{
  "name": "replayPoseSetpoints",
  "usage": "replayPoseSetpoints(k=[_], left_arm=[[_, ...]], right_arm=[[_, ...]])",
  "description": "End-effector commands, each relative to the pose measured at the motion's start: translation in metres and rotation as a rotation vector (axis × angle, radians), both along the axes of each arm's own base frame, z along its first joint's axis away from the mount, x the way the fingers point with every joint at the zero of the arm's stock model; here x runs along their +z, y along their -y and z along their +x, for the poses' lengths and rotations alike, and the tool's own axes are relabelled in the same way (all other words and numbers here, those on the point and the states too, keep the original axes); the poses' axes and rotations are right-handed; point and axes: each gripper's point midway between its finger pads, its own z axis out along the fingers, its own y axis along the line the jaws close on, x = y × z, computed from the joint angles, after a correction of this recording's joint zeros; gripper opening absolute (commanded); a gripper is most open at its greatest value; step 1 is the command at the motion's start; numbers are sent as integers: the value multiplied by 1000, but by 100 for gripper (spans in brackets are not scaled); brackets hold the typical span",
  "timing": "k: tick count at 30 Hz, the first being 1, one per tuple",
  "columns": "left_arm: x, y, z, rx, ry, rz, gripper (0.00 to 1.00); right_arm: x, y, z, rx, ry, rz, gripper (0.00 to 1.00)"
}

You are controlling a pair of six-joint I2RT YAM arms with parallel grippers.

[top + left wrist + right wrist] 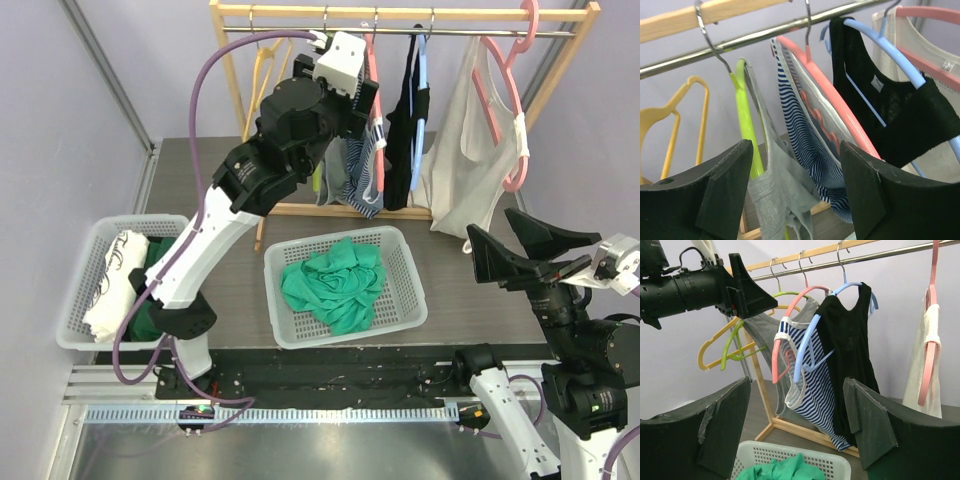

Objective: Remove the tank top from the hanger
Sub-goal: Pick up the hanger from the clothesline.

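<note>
Left claw [797, 150] spread wide up at the rail [755, 37], right claw [797, 385] parted too and well back, and the grey tank top [775, 185] hangs limp on the green hanger [747, 130], which looks light, soft and stretchy, so I'd say best pinched at a shoulder strap.

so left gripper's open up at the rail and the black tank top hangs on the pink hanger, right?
Not quite. The black tank top hangs on the blue hanger, not a pink one; the left wrist view shows it. The left gripper is open at the rail.
</note>
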Motion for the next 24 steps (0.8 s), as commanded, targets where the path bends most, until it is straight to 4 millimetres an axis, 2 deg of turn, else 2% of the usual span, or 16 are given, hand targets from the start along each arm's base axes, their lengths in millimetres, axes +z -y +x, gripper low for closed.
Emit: replayPoseSetpoints(k=[1,11,14,18,24], left_arm=[[52,-31,-11,71,89,-162,74],[53,-40,-12,96,116,-132,73],[45,-39,-10,103,105,-112,73],[22,-36,-7,92,37,-96,73],[13,-44,-4,127,23,-85,72]], right_arm=[[3,3,-4,-17,13,-8,83],[-2,1,-3,-6,0,-11,83],[-1,1,-4,-6,3,-12,83],[1,2,-7,-10,10,-11,83],[0,1,-8,-1,7,-12,83]])
